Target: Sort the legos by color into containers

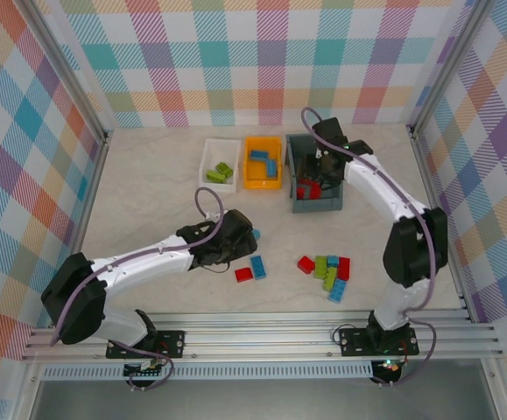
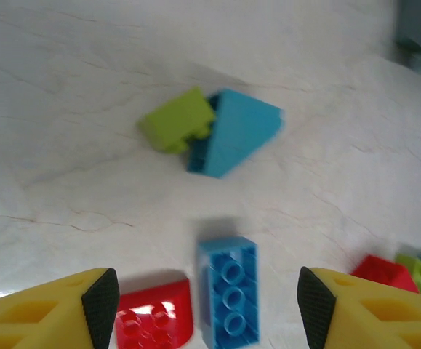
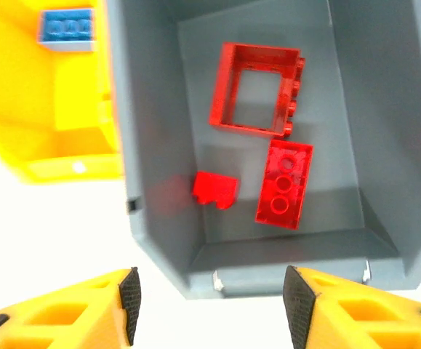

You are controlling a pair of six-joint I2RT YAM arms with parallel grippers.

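L gripper (image 2: pixel 208 305), fingers spread & empty, over a blue studded plastic brick (image 2: pixel 228 302) at bottom centre. R gripper (image 3: pixel 211 299), spread & empty, above dark grey plastic bin (image 3: pixel 152 145) w/ three red bricks (image 3: pixel 284 183) inside.

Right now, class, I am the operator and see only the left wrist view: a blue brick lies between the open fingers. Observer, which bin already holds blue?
Observer: The orange bin; blue bricks lie in it.
Operator: And where are the reds going?
Observer: Red bricks lie in the dark grey bin.
Operator: Where is the other arm?
Observer: The right gripper hangs open above that bin, holding nothing.
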